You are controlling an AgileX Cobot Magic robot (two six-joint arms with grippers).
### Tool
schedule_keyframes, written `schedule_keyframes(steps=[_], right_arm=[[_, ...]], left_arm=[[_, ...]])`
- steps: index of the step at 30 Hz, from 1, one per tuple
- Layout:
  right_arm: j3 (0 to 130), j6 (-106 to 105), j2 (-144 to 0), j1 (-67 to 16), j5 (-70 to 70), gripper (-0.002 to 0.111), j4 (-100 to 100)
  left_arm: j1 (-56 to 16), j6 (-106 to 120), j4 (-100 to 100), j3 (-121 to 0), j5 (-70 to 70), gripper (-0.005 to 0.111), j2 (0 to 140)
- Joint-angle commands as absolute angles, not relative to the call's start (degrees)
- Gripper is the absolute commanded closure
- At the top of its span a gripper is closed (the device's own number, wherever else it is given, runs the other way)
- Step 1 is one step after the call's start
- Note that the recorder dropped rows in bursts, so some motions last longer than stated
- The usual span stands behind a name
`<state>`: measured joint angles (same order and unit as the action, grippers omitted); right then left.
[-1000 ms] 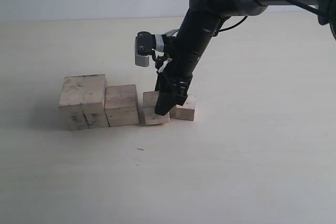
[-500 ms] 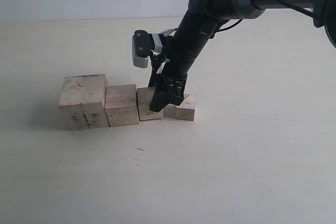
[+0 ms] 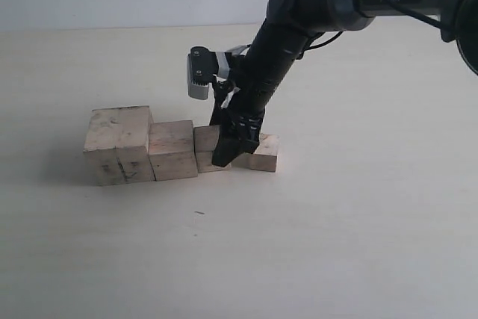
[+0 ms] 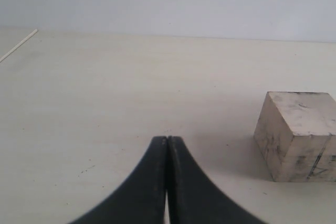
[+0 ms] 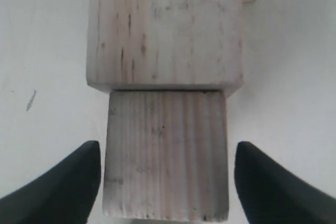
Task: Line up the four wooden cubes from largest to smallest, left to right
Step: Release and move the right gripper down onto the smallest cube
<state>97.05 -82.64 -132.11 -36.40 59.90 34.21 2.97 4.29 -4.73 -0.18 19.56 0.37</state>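
I count four wooden cubes (image 3: 173,149) on the tabletop (image 3: 358,222), all sitting flat in one row. My right hand (image 3: 228,153) is open, with a finger (image 5: 63,187) just beside each side of the third cube (image 5: 167,156). Its grain lines run straight away from the hand to the second cube (image 5: 165,30), which touches it. The smallest cube (image 3: 263,153) is on the hand's other side. The largest cube (image 3: 119,143) is farthest from it. My left hand (image 4: 167,150) is closed on nothing, with the largest cube off to one side.

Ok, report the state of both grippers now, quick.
Left gripper: shut, empty, jaws pressed together.
Right gripper: open, jaws straddling the second-smallest cube, with a narrow gap on each side.
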Motion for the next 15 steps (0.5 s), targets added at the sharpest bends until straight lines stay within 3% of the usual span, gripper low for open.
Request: schedule_keyframes(steps=[1,15], right_arm=[[96.88,-80.42,-132.30,-36.31,59.94,0.031,34.49],[96.88,-65.29,-124.63,-36.31,65.04,0.031,24.26]], left_arm=[[2.73,4.26,-5.03,0.00,18.82,0.107,0.00],[2.73,4.26,-5.03,0.00,18.82,0.107,0.00]])
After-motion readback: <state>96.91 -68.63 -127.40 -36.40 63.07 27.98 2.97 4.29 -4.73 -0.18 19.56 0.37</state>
